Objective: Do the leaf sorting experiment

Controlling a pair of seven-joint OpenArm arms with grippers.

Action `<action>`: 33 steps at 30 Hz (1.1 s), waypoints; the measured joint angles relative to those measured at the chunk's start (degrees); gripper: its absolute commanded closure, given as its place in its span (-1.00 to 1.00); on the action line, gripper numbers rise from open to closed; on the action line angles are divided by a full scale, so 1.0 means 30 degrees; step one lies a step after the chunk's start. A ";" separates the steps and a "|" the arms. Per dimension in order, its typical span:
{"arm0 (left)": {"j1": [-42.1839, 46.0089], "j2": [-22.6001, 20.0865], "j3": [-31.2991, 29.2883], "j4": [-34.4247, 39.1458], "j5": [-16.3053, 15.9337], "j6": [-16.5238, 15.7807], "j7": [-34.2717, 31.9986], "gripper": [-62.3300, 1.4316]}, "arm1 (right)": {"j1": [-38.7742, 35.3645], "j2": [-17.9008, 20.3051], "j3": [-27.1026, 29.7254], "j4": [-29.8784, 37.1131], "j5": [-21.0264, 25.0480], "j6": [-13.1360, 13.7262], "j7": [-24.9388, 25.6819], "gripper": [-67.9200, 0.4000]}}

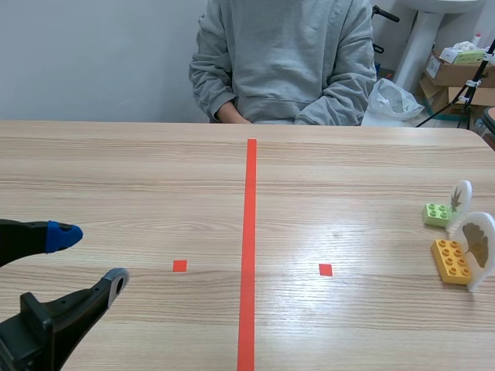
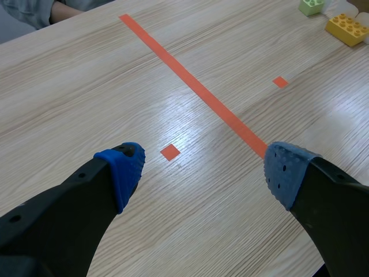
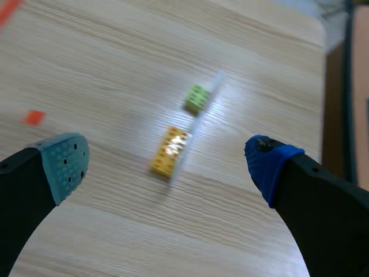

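Left gripper [image 1: 89, 259]: raised well above the near left of the light wooden table [image 1: 155, 170]. Its two fingers are partly open and grip nothing. Its wrist view shows both blue pads [image 2: 124, 167] clear of the surface.

Right gripper [image 3: 167, 164]: shows only in its own wrist view. Its fingers are spread wide, one grey-green pad and one blue, with nothing held. It hangs above the table, over the task items, which lie between and ahead of its fingers. This view is blurred.

Task items: all are grouped at the table's right edge, well apart from the left gripper.
- A small light green plastic building block [image 1: 437, 214] lies farther from the robot. A white leaf-shaped card [image 1: 462, 195] stands upright at its right side.
- A yellow-orange plastic building block [image 1: 452, 260] lies just beside it, nearer the robot. A larger white rounded card with a brown leaf print [image 1: 479, 246] stands upright against its right side.
- The two blocks sit near each other but do not touch.

Surroundings: a person in a grey sweatshirt [image 1: 286, 62] sits across the table. Cardboard boxes [image 1: 456, 73] and a white plastic bag [image 1: 390, 100] stand behind the far right corner.
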 measured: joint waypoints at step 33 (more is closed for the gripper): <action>0.0007 0.0000 0.0000 0.0000 -0.2943 0.0000 0.0313 -0.47 | -0.2259 0.0044 -0.7847 0.1931 -0.2623 0.0080 0.2776 -0.60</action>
